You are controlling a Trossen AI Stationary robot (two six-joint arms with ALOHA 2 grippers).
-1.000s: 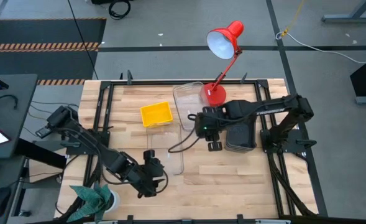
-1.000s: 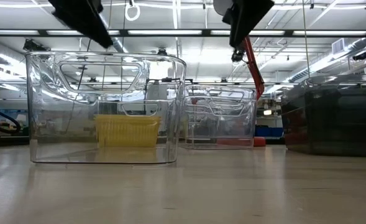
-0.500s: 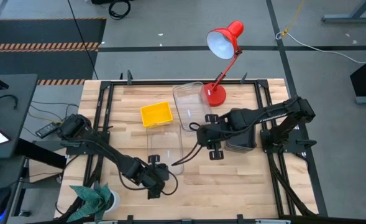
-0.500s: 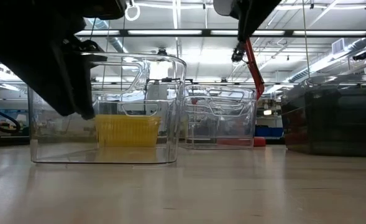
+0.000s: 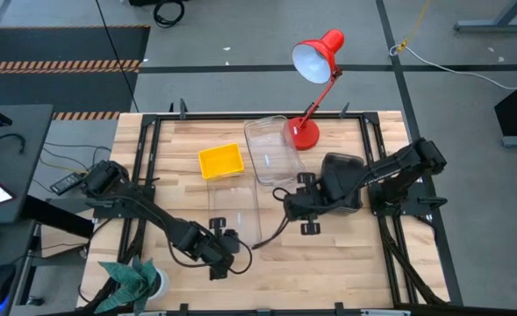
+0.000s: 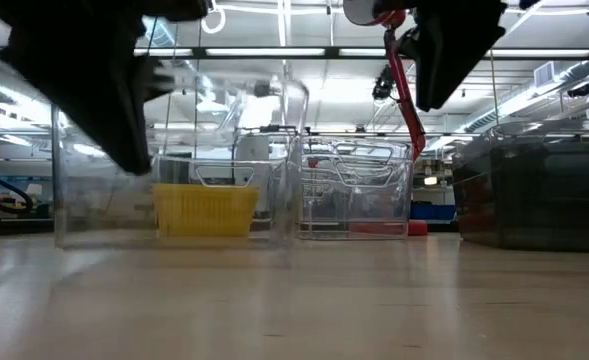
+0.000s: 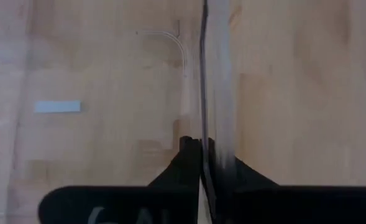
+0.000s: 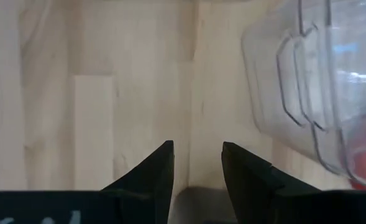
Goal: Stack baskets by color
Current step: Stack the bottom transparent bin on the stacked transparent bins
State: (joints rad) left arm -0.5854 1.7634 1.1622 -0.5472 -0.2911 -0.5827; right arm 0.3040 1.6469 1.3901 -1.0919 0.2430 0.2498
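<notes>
- The left hand (image 5: 220, 255) sits at the near end of the front clear basket (image 5: 233, 211), with its jaws pinched tight on that basket's thin end wall. The left wrist view shows the wall edge-on between the two dark fingers (image 7: 189, 163). Gripping the rim looks like the way to lift this basket without crushing it.
- The left arm reaches low across the tabletop (image 5: 328, 250) from its base at the left edge, with the forearm nearly flat and the wrist turned toward the basket.
- A second clear basket (image 5: 271, 147) lies farther back beside the red lamp (image 5: 315, 75). Judging by the task, it is probably where the gripped basket should be stacked.
- The small yellow basket (image 5: 220, 161) stands just beside the front clear basket's far end and apart from both hands.
- The dark grey baskets (image 5: 340, 184) sit on the right, partly under the right arm, and look already nested.
- The right hand (image 5: 305, 207) hovers over bare wood between the clear baskets and the grey ones. Its jaws are parted and it holds nothing, as the right wrist view shows, and it is still moving lower.
- The right arm folds in from its base at the right edge, with its forearm over the grey baskets.
</notes>
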